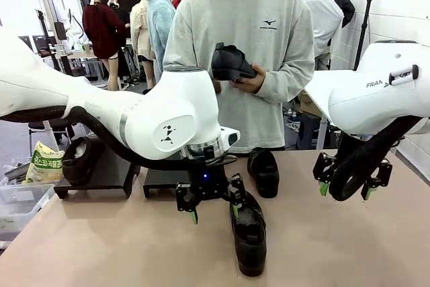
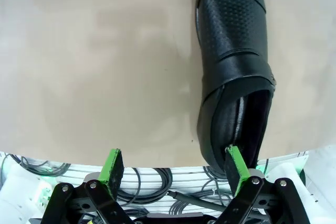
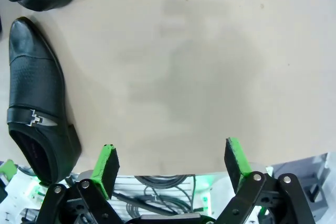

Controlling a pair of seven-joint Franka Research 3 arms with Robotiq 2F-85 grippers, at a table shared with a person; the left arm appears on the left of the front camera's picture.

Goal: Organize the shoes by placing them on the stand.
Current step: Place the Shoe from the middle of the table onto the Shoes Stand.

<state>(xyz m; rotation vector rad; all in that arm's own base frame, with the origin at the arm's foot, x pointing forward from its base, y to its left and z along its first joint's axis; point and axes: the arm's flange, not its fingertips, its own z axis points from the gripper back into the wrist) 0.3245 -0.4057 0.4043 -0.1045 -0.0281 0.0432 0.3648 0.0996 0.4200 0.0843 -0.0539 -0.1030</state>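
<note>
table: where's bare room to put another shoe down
Bare: the table front-left, between the stand and the near shoe; and its right side, beyond the far shoe, under the right gripper. Crowded: the middle, where the open left gripper hangs by the near shoe.

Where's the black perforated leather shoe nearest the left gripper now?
Front view, near middle of the tan table: the shoe lies just right of the open left gripper, with another black shoe behind it.

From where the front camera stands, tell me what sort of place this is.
Probably a robotics lab or test workspace: two white robot arms stand at a plain table, a person across it holds a shoe, and loose cables lie below the table's near edge.
</note>
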